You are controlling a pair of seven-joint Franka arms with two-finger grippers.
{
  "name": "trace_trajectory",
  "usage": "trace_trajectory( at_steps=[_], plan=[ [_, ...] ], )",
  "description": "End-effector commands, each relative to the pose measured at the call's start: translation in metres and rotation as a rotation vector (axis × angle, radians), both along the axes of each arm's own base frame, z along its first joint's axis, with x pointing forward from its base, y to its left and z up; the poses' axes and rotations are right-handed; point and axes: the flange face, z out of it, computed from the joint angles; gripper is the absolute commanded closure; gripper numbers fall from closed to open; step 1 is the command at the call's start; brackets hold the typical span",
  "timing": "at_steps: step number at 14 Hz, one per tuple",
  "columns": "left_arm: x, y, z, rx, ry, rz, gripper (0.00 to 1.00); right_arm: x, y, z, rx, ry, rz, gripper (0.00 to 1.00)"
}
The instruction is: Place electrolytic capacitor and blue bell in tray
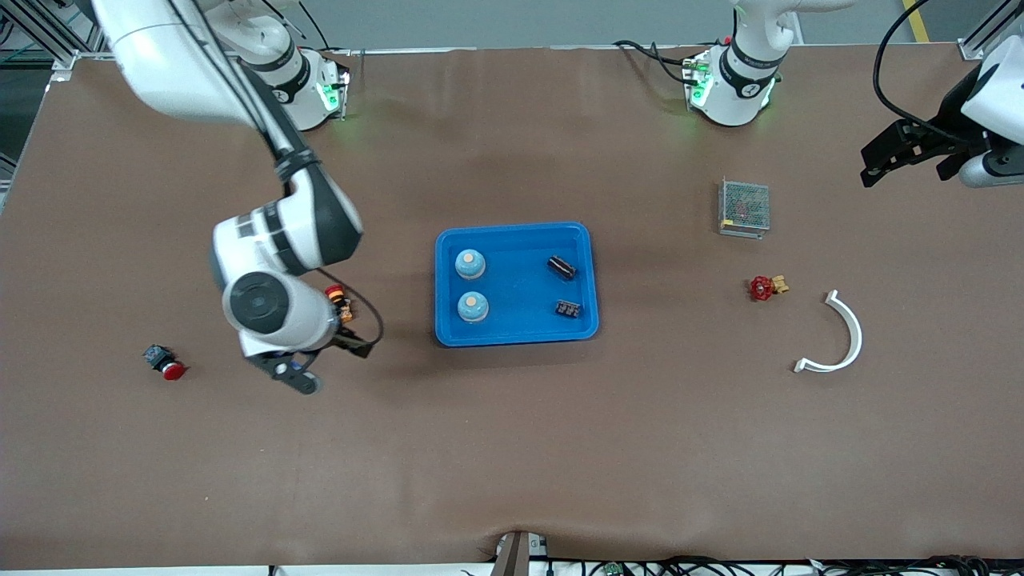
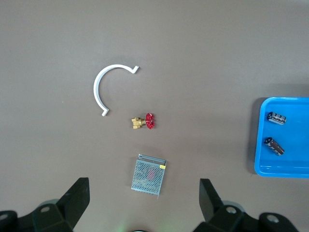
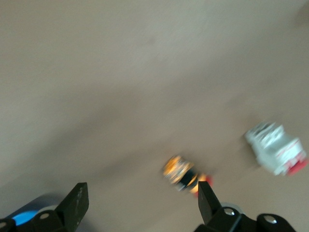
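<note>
A: Start at the right arm's end of the bench (image 1: 512,480). What lies there?

B: A small black push button with a red cap (image 1: 164,362), well apart from the tray (image 1: 517,333), toward the right arm's end. The right gripper (image 1: 300,370) hangs over the bench between that button and the tray, fingers (image 3: 75,205) apart and holding nothing. Just under that arm sits a small orange-and-black part with a red tip (image 1: 338,301).

A: And the tray itself?

B: It sits mid-bench. Inside are two blue bells (image 1: 470,263), one nearer to the front camera than the other, both on the tray's side toward the right arm's end. Two dark electrolytic capacitors (image 1: 562,267) lie in the tray's other half, again one nearer to the front camera.

A: Past the tray?

B: Toward the left arm's end: a metal mesh box (image 1: 744,208), farther from the front camera than the tray; a red-handled brass valve (image 1: 766,287), level with the tray; and a white curved piece (image 1: 840,336), the most distant of these from the tray.

A: The left gripper?

B: The left gripper (image 1: 900,156) waits over the bench edge at its own end, well apart from the tray, fingers (image 2: 77,200) spread and empty.
</note>
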Motion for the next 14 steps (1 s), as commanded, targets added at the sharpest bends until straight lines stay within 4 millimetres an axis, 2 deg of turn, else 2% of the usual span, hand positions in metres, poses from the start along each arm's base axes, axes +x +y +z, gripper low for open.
trace_trajectory(
  at_steps=[1, 3, 4, 6, 9, 12, 14],
  plan=[
    [-0.004, 0.005, 0.013, -0.020, -0.013, -0.007, 0.00, 0.007, -0.048, 0.000, 0.036, 0.026, 0.095, 0.00],
    [-0.003, 0.005, 0.012, -0.020, -0.010, -0.005, 0.00, 0.010, -0.084, 0.001, 0.059, 0.042, 0.179, 0.00],
    [-0.002, 0.005, 0.009, -0.020, -0.006, -0.003, 0.00, 0.010, -0.099, 0.009, 0.066, 0.047, 0.217, 0.00],
    [0.007, 0.000, -0.003, -0.020, 0.008, -0.006, 0.00, 0.010, -0.129, 0.034, 0.085, 0.038, 0.299, 0.00],
    [0.005, -0.003, -0.005, -0.017, 0.017, -0.009, 0.00, 0.003, -0.164, 0.078, 0.099, 0.023, 0.371, 0.00],
    [0.003, -0.002, -0.006, -0.016, 0.023, -0.017, 0.00, -0.015, -0.169, 0.132, 0.085, -0.009, 0.378, 0.00],
    [0.002, -0.004, -0.008, -0.016, 0.028, -0.020, 0.00, -0.034, -0.168, 0.159, 0.069, -0.036, 0.380, 0.00]
  ],
)
